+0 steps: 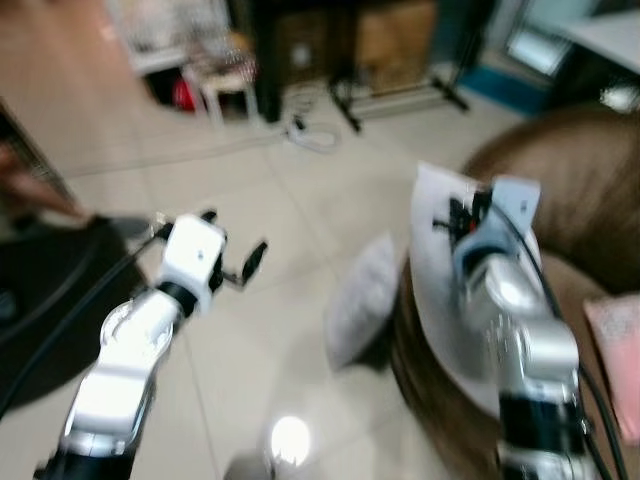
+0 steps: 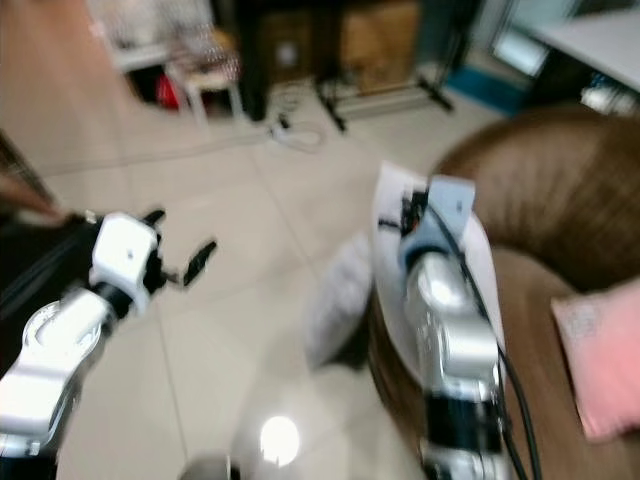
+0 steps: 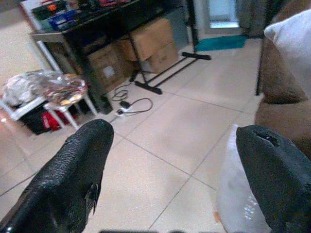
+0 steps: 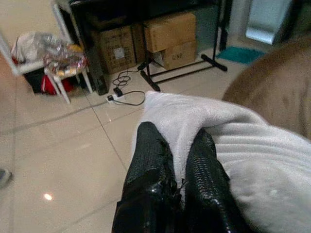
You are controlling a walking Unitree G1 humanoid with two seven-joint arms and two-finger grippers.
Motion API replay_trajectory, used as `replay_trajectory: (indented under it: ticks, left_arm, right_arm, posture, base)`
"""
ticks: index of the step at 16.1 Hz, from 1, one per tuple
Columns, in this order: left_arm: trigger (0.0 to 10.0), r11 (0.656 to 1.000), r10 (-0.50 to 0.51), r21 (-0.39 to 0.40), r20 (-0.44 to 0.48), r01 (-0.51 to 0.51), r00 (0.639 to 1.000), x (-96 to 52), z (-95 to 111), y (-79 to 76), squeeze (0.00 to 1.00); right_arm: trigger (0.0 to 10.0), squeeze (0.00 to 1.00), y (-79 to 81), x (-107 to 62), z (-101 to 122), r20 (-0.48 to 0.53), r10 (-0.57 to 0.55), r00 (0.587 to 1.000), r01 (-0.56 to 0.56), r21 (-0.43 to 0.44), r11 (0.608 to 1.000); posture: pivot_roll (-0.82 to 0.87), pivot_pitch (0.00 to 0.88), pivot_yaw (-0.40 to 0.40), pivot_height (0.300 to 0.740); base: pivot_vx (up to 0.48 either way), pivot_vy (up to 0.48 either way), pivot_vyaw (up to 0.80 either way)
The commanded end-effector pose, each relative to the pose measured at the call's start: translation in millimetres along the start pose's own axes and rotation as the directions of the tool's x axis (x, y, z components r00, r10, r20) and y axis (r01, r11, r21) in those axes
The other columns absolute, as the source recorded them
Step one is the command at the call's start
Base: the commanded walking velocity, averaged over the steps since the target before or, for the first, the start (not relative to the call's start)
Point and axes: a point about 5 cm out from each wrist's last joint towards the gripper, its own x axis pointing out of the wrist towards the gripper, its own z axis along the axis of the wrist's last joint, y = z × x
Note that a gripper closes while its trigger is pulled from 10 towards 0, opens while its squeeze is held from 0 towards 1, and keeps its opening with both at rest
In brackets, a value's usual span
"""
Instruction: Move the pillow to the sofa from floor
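Note:
A white pillow (image 1: 432, 270) hangs over the arm of the brown sofa (image 1: 590, 190), with my right gripper (image 1: 462, 215) shut on its top edge. The right wrist view shows both black fingers (image 4: 148, 160) pinching the pillow's fabric (image 4: 233, 141). A second, greyish pillow (image 1: 362, 300) stands on the tiled floor, leaning against the sofa's side. My left gripper (image 1: 235, 235) is open and holds nothing, out over the floor to the left of that pillow. In the left wrist view its fingers (image 3: 80, 160) are spread wide, and the floor pillow (image 3: 238, 199) lies low beside one of them.
A pink cushion (image 1: 618, 350) lies on the sofa seat at the right. At the back stand a black rack with cardboard boxes (image 1: 395, 35), a small white stool (image 1: 228, 90) and loose cables (image 1: 310, 132). A dark round object (image 1: 50, 300) lies on the floor at the left.

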Motion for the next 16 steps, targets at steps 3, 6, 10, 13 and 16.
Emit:
replay_trajectory:
  ticks: [3,6,10,13,16]
  left_arm:
    - [10.0,1.0,-0.016,-0.005,0.005,0.016,1.0,1.7,0.8,-4.6,0.0]
    - [10.0,1.0,-0.019,-0.005,0.004,0.019,1.0,1.8,0.2,-4.6,0.0]
    - [10.0,1.0,-0.025,-0.006,0.006,0.025,1.0,1.8,0.6,-6.3,0.0]
    - [10.0,0.999,0.013,-0.038,0.029,-0.012,1.0,1.8,3.4,-2.0,0.0]
    - [10.0,0.999,0.019,-0.032,0.043,-0.018,0.999,2.0,5.3,-0.5,0.0]
  right_arm:
    - [10.0,0.0,-4.8,-5.2,8.3,0.065,-0.019,0.998,0.017,0.033,0.999]
    - [10.0,0.0,-2.5,-7.8,17.8,0.116,-0.009,0.993,-0.015,0.203,0.979]
    - [10.0,0.0,0.4,-10.4,10.6,0.093,0.002,0.996,-0.019,0.183,0.983]
    - [10.0,0.0,9.9,-11.7,3.0,0.057,0.061,0.997,-0.071,0.198,0.978]
    - [10.0,0.0,15.2,-11.7,4.5,0.066,0.093,0.993,-0.105,0.21,0.972]
  posture:
    - [-0.05,0.0,-0.017,0.74]
    - [-0.06,0.0,-0.011,0.74]
    - [-0.06,0.0,-0.006,0.74]
    - [-0.06,0.0,-0.006,0.74]
    - [-0.05,0.0,-0.009,0.74]
  base:
    - [0.0,0.0,0.0]
    - [0.0,0.0,0.0]
    - [0.0,0.0,0.0]
    - [0.0,0.0,-0.25]
    - [0.0,0.0,-0.8]
